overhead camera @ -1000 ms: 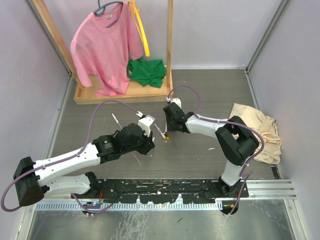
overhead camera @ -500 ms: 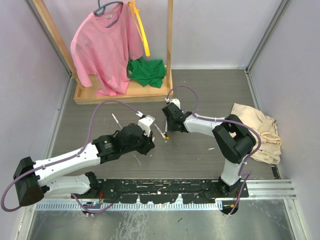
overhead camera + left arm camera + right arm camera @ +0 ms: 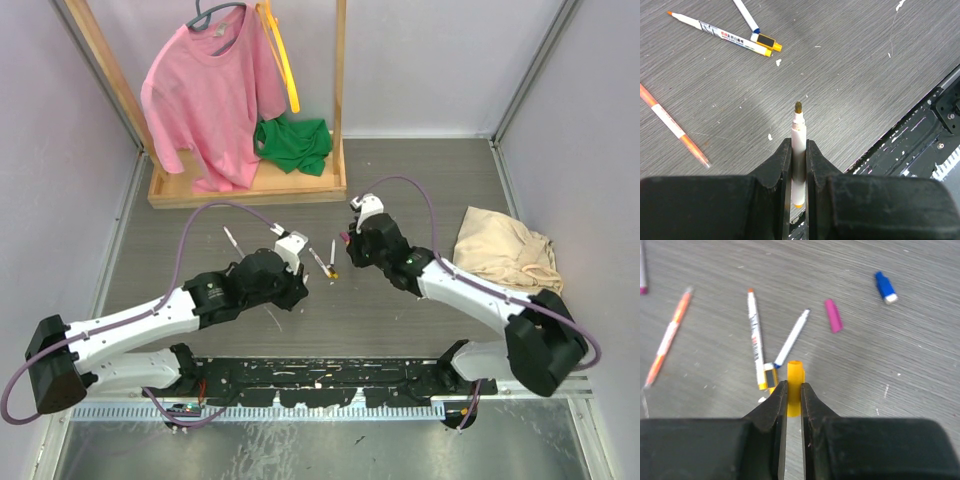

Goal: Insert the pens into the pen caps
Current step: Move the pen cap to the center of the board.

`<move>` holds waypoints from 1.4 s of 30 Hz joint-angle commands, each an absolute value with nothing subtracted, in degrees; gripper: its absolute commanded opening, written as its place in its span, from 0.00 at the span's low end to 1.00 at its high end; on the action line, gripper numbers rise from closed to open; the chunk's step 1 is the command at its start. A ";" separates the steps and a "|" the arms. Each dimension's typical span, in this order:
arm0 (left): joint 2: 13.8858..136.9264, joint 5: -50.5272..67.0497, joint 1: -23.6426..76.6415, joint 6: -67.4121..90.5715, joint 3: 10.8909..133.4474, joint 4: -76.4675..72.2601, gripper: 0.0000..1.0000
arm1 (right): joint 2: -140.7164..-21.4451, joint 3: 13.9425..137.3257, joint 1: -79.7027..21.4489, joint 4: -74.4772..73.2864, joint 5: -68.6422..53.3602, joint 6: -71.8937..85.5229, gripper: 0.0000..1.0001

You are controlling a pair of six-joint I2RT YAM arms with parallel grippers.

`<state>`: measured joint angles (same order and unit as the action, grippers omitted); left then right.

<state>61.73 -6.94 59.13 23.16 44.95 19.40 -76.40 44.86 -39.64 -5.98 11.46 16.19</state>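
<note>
My left gripper [image 3: 300, 287] is shut on a white pen [image 3: 798, 135] with a dark yellow tip that points out past the fingertips [image 3: 782, 152]. My right gripper [image 3: 350, 252] is shut on a yellow pen cap [image 3: 794, 385], held upright above the floor. Below it lie a white pen with an orange tip and yellow end [image 3: 756, 342], a blue-ended pen [image 3: 792, 335], an orange pen [image 3: 667, 337], a magenta cap [image 3: 833, 322] and a blue cap [image 3: 886, 287]. The two grippers face each other, a short gap apart.
A wooden rack [image 3: 240, 188] at the back holds a pink shirt [image 3: 215, 90] and green cloth [image 3: 293, 143]. A beige cloth [image 3: 505, 250] lies right. The black base rail [image 3: 320, 375] runs along the near edge. Another pen [image 3: 231, 240] lies left.
My right arm has swung its elbow out to the right, and its gripper has risen just to the right of the pens with the yellow cap. The left arm has stayed put.
</note>
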 commanded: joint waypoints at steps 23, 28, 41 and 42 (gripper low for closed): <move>57.30 -9.05 59.01 24.61 42.54 14.23 0.00 | -75.74 42.54 -54.22 -28.67 -21.27 -55.88 0.15; 56.99 -9.38 59.00 24.61 42.45 14.37 0.00 | -78.83 42.39 -55.07 -29.09 -20.86 -57.23 0.20; 57.02 -9.93 59.01 24.79 42.45 14.58 0.00 | -77.84 42.17 -55.48 -28.00 -20.29 -57.66 0.40; 57.04 -9.95 58.98 24.79 42.35 14.56 0.00 | -76.77 42.27 -55.46 -27.90 -20.37 -57.32 0.40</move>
